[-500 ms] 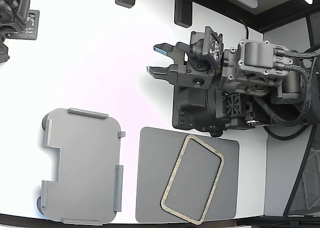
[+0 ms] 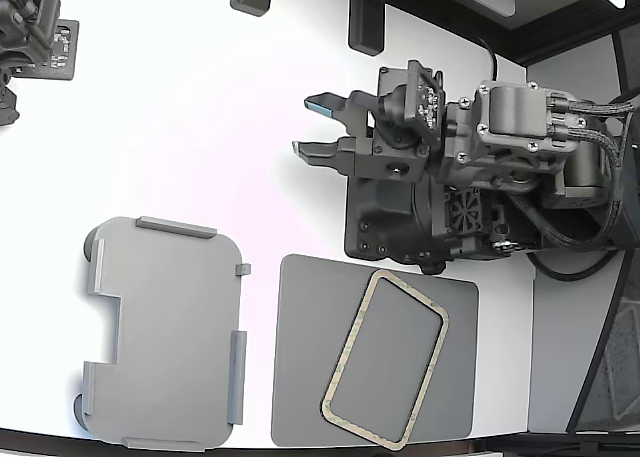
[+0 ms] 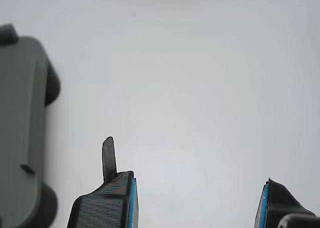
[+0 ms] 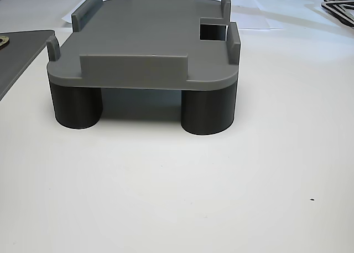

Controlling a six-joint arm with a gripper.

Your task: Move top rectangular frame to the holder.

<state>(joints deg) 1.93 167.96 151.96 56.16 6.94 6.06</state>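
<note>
The tan-beige rectangular frame (image 2: 346, 345) lies flat and tilted on a dark grey mat (image 2: 300, 377) at the bottom right of the exterior view. The light grey holder (image 2: 165, 332) stands empty to the mat's left. It also shows in the wrist view (image 3: 20, 128) and on dark round feet in the other view (image 4: 144, 37). My gripper (image 2: 303, 124) is open and empty over the bare white table, above the mat in the exterior view and apart from the frame. In the wrist view the gripper (image 3: 197, 203) shows blue-padded fingertips (image 3: 131, 203) wide apart.
A second arm (image 2: 30, 37) sits at the exterior view's top left. Dark posts (image 2: 365, 22) stand at the table's back edge. The mat's corner (image 4: 19, 51) shows in the other view, with a dark frame-like part (image 4: 338, 6) at its far right.
My gripper has shifted very slightly downward in the exterior view. The frame, mat and holder have not moved.
</note>
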